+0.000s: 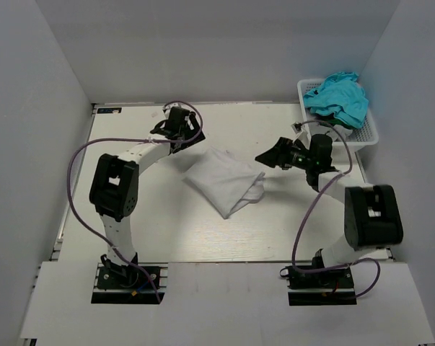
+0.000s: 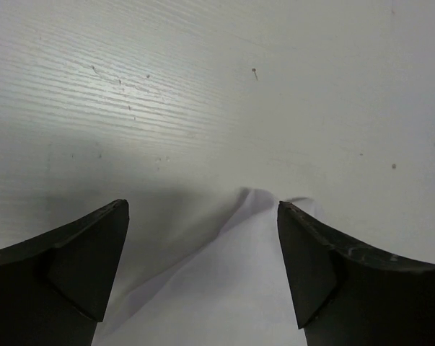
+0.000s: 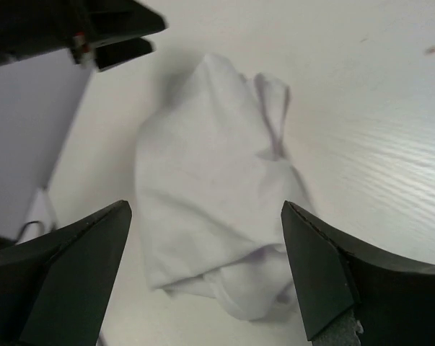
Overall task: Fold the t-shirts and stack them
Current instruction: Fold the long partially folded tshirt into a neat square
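Our left gripper [image 2: 202, 204] has its fingers apart, and it hovers just beyond the far-left edge of the folded white t-shirt [image 1: 224, 180]. The right gripper [image 3: 205, 205], also spread, hovers just right of this shirt. We think both should come down to the shirt's left and right sides and close on it. The turquoise t-shirts [image 1: 338, 97] lie far right of it, in the basket [image 1: 368, 133]
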`<state>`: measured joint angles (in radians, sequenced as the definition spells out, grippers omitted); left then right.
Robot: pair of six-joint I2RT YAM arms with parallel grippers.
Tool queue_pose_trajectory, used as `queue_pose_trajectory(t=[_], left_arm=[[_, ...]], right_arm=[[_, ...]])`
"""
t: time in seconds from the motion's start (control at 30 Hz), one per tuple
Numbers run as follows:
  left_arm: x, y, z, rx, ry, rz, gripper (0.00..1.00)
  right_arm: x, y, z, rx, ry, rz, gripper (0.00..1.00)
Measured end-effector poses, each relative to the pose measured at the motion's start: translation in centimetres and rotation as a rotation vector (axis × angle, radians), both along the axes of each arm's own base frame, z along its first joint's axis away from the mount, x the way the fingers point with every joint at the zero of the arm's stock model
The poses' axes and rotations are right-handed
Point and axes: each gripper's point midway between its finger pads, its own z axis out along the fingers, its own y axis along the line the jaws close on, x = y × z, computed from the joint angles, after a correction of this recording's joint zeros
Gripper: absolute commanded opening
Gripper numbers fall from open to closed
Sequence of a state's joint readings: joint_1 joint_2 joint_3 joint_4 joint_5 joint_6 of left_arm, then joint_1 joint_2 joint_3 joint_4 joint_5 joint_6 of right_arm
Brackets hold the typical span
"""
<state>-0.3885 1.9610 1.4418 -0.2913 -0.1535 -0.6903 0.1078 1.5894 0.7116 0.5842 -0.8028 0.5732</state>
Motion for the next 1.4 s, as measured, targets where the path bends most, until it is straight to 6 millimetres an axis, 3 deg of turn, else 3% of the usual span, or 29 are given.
queue_pose_trajectory(t=[0.1, 0.17, 0.33, 0.5, 0.6, 0.73, 0.87, 1.07, 1.17, 1.4], left_arm=[[-1.1, -0.1, 1.6, -0.019, -0.030, -0.038, 0.84], [-2.3, -0.5, 1.6, -0.044, -0.023, -0.072, 0.70], [-6.4, -1.6, -2.8, -0.084, 0.098, -0.158, 0.45], [-10.9, -2.5, -6.7, -0.099, 0.231, -0.201, 0.33], [-11.7, -3.5, -6.9, -0.126, 0.234, -0.215, 0.30], [-14.0, -5.7, -7.0, -0.169, 0.251, -0.256, 0.22], [-17.0, -7.7, -7.0, -0.156, 0.306, -0.307, 0.22], [-20.2, -7.9, -5.7, -0.067, 0.345, -0.354, 0.46], [-19.1, -6.4, -4.3, 0.014, 0.321, -0.294, 0.60], [-13.4, -5.4, -0.1, 0.100, 0.169, -0.187, 0.64]], right_arm=[[0.7, -1.6, 1.5, -0.158, -0.078, -0.092, 0.90], [0.5, -2.4, 1.2, -0.235, -0.068, -0.124, 0.90], [-2.2, -3.0, -2.8, -0.384, 0.092, -0.117, 0.90], [-5.2, -1.5, -5.7, -0.486, 0.192, -0.036, 0.90], [-5.8, -0.8, -6.7, -0.535, 0.226, -0.002, 0.90], [-4.8, -0.7, -7.0, -0.577, 0.239, -0.012, 0.90], [-1.9, -1.0, -6.0, -0.615, 0.197, -0.074, 0.90], [2.2, -1.1, -3.9, -0.638, 0.130, -0.144, 0.90], [2.6, -1.6, -3.8, -0.657, 0.122, -0.175, 0.90], [1.0, -2.5, -3.9, -0.671, 0.145, -0.194, 0.87]])
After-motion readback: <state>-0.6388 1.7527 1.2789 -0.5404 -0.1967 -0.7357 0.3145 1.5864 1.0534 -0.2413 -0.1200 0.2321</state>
